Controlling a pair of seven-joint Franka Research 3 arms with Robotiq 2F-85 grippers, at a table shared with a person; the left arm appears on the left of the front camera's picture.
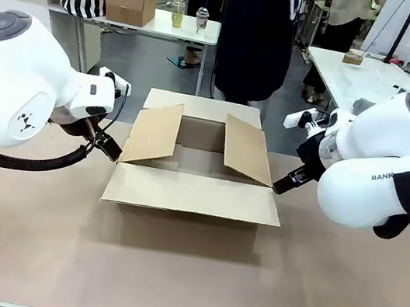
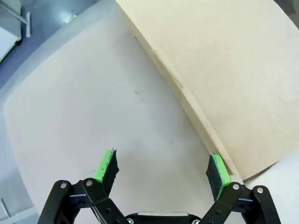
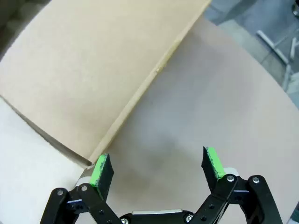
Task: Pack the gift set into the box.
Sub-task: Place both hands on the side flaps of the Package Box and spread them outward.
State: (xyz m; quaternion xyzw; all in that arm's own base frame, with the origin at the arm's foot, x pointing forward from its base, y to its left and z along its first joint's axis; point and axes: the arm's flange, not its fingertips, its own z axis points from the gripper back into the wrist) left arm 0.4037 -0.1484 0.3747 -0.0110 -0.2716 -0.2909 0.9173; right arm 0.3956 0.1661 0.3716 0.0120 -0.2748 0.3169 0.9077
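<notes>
Box: sitting open on the brown table, roughly midway between the two arms.
Flaps: near one folded out flat toward the robot's side, far one laid back toward the person. Both side ones tilted up and leaning in over the opening.
Left gripper: just beside the box's left side, down by the near corner of the left flap. Spread wide, nothing between the pads.
Left wrist close-up: left gripper over bare table, one green pad right up against the edge of the box flap. Can't tell if actually touching.
Right gripper: mirror deal, just beside the box's right side at the near corner of the right flap. Also splayed apart and gripping nothing.
Right wrist close-up: right gripper above bare table, one pad sitting at the corner of the flap.
Person: standing right behind the box, dark clothes.
Behind the box, farther off: white table with two cups and a small brown carton.
</notes>
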